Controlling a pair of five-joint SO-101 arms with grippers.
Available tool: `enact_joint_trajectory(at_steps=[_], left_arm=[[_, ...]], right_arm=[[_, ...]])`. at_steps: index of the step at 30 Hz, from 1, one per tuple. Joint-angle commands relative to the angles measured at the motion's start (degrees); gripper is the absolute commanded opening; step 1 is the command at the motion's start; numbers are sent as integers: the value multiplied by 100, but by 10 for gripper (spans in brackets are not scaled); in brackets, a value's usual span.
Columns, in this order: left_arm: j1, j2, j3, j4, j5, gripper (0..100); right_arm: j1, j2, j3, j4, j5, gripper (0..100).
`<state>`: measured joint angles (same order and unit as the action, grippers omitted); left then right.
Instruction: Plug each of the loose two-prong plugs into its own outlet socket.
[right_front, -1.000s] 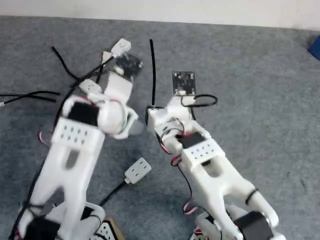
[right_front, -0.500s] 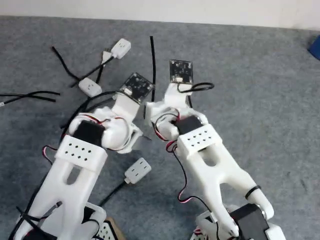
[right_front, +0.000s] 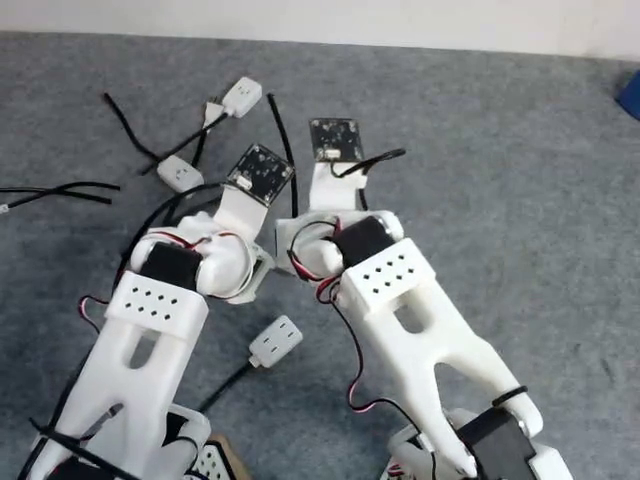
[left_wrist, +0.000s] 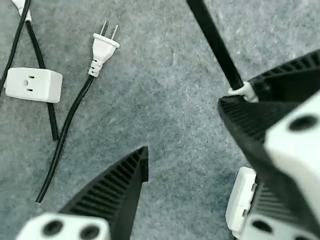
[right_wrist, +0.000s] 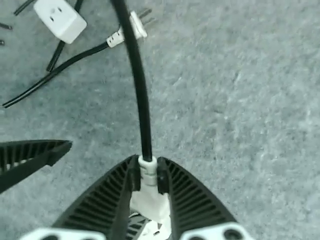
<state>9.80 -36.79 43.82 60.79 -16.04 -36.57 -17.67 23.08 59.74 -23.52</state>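
My right gripper is shut on a white plug, whose black cable runs out past the fingertips. That cable lies between the two wrists in the high view. A loose two-prong plug lies on the grey carpet ahead of my left gripper, which stands open and holds nothing. The same loose plug lies beyond the held cable. A white outlet socket sits beside it, apart from both grippers. The gripper tips are hidden under the arms in the high view.
Three white outlet sockets lie on the carpet: one at the back, one at the left, one near the arm bases. Black cables trail off to the left. The left gripper's finger is close beside the right gripper.
The right arm swung left, carrying its cable along. The left wrist pulled back from the rear outlet and now sits close beside the right wrist.
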Motion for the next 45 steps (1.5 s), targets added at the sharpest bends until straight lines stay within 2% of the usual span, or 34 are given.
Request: enact_joint_trajectory(at_steps=[1,7,17,22,26,30,41,45], left_arm=[[-48,-145,92,-237,-62,332],[-444,-136,233,-484,-185,331],[-479,-136,224,-484,-202,330],[-435,-154,189,-413,-202,330],[-154,-198,13,35,-141,330],[-163,-198,-189,44,141,334],[-136,-154,-163,-132,290,334],[-154,-145,-40,-484,343,334]], right_arm=[[-163,-57,-338,84,-35,5],[119,-57,-444,558,299,5],[576,-57,-1191,1868,985,5],[725,-22,-1209,1710,932,5],[963,-4,-1068,998,158,5],[857,-40,-822,602,-554,5],[277,-57,-752,611,-897,5],[127,-57,-752,620,-905,5]])
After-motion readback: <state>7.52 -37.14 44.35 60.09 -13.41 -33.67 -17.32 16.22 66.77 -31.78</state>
